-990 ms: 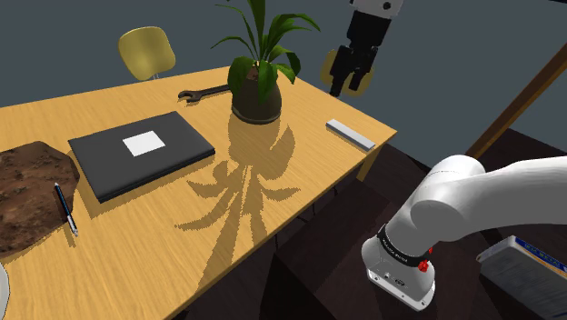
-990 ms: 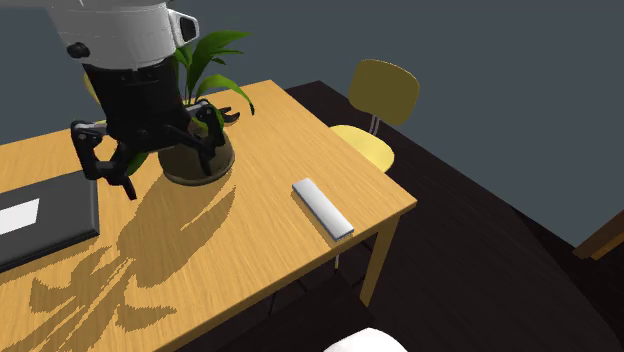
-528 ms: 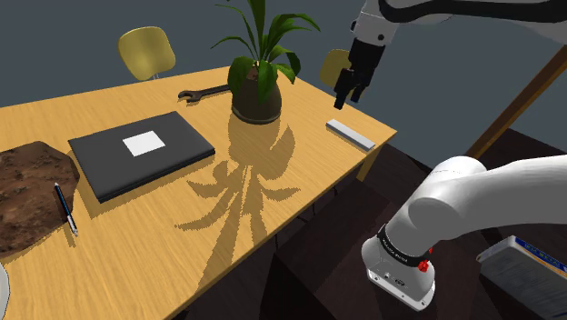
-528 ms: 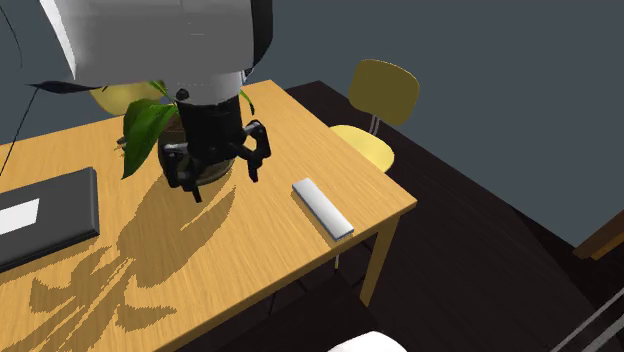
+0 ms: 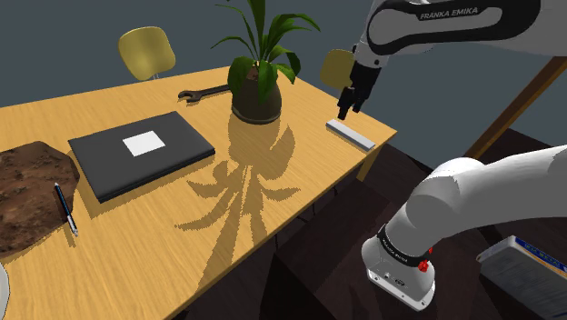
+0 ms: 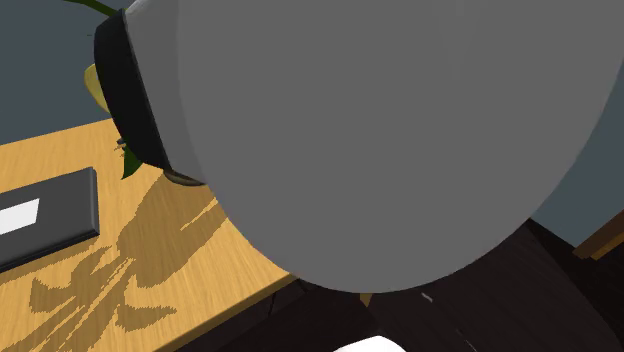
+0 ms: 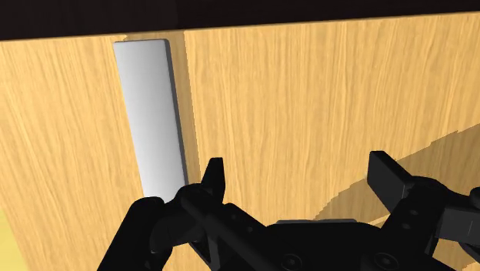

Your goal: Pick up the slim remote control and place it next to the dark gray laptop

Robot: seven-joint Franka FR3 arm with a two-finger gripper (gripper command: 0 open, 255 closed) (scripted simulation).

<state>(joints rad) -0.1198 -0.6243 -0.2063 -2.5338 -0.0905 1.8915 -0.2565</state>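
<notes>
**End effector.** The gripper (image 5: 346, 109) hung fingers-down over the table (image 5: 273, 209), close to one corner. It was released: the two black fingers stood apart and clasped nothing. In the wrist view, the gripper (image 7: 300, 178) showed only bare wood grain in the gap between its fingertips (image 7: 214, 175).

**Task object.** The remote control (image 5: 351, 134), a slim pale grey bar, lay flat on the table just below the gripper and apart from it. In the wrist view, the remote control (image 7: 151, 115) lay outside the finger gap. Its near end was just beside one fingertip and its far end was near the table edge.

**Target.** The laptop (image 5: 141, 153), dark grey and closed with a white rectangle on its lid, lay well apart from the gripper.

**Other items.**
- A potted plant (image 5: 259, 86) stood nearer to the gripper than the laptop did.
- A wrench (image 5: 202, 93) lay just beyond the plant.
- A pen (image 5: 65, 209) and a brown lump (image 5: 27, 186) lay beyond the laptop, farthest from the gripper.
- A yellow chair (image 5: 334, 65) stood just behind the gripper, past the table edge.

**Second exterior view.** A grey link of the arm (image 6: 400, 130) sat close to the camera. The laptop (image 6: 45, 215) and the table (image 6: 150, 270) showed beside it.
</notes>
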